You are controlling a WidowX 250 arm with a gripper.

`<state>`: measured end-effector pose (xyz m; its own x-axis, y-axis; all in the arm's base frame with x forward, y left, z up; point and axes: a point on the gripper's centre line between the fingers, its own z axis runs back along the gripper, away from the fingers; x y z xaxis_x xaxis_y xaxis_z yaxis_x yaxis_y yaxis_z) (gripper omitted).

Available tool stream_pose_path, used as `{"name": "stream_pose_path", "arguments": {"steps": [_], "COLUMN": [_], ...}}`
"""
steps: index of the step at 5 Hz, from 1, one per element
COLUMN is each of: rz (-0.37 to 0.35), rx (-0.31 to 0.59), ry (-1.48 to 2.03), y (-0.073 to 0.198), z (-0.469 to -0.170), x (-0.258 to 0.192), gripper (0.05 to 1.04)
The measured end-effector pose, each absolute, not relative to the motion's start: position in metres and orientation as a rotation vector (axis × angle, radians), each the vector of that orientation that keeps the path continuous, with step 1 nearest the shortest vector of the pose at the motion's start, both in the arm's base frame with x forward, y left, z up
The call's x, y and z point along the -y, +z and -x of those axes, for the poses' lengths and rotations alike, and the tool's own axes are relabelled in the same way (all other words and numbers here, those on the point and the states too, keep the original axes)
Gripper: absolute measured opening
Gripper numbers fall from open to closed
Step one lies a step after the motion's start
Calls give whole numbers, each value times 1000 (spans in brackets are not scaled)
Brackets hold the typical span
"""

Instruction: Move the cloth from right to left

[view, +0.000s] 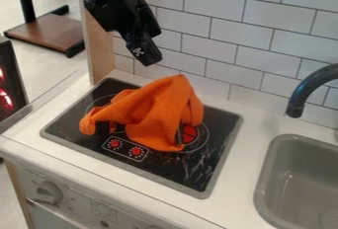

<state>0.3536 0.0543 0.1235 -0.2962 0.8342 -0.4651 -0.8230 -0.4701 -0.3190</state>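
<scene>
Where the clock's centre is the view's middle, a knob [47,193] sits between seven and eight and the sink [290,188] between four and five. The orange cloth [158,112] lies bunched on the stove [198,171] around the centre, one fold stretching between eight and nine. The tap [310,90] is at three. Between eleven and twelve hangs the gripper [149,57], apart from the cloth; whether it is open or closed, I cannot tell. Tiles [244,25] stand at one.

A grey sink [265,188] sits right of the black stovetop [191,173], beneath a dark faucet [310,87].
</scene>
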Motion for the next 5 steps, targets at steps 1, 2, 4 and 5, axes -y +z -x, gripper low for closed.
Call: {"name": "stream_pose_path", "arguments": {"steps": [1, 2, 4, 5], "rz": [686, 683, 654, 587], "rx": [-7, 18, 68, 173], "ry": [1950, 1970, 2053, 2107], "y": [113, 110, 107, 104], "z": [-352, -354, -349, -348], "x": [-53, -58, -84, -101], "gripper": [998, 998, 999, 998]}}
